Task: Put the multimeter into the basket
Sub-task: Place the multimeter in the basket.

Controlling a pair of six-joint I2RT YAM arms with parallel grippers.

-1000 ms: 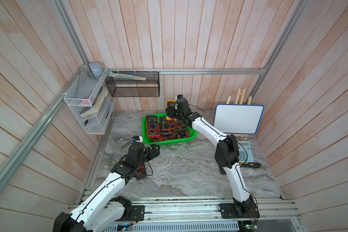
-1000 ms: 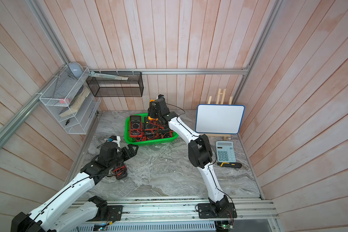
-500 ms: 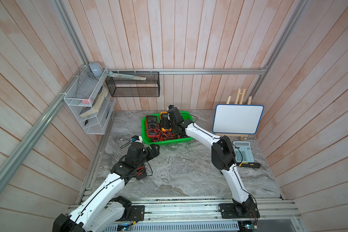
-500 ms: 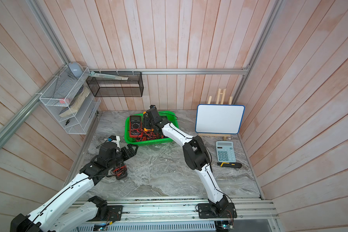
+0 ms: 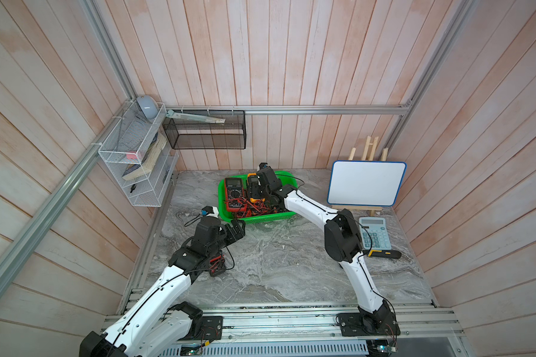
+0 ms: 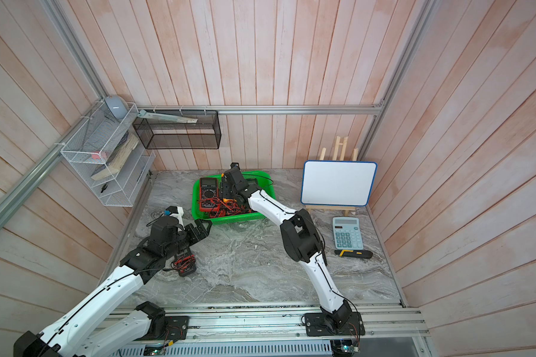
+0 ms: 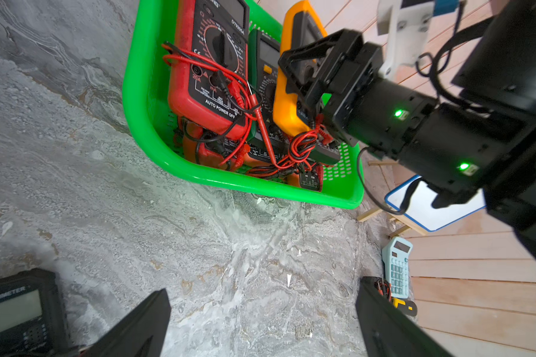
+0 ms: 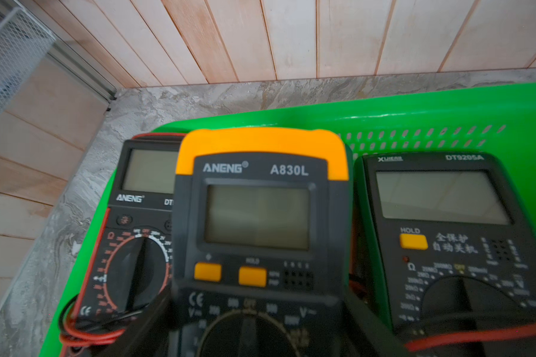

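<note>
Saw right gripper (image 8: 256,312) astride the orange A830L multimeter (image 8: 257,213) inside the green basket (image 7: 229,182), clamped or loosened unclear; left gripper (image 5: 235,231) splayed, empty. Risked snagging the red test leads (image 7: 300,146) on withdrawal, dragging it out.

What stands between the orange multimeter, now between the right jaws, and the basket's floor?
The orange multimeter is already within the basket. Beneath it lie a green multimeter and tangled test leads, beside a red multimeter; they cover the floor there.
</note>
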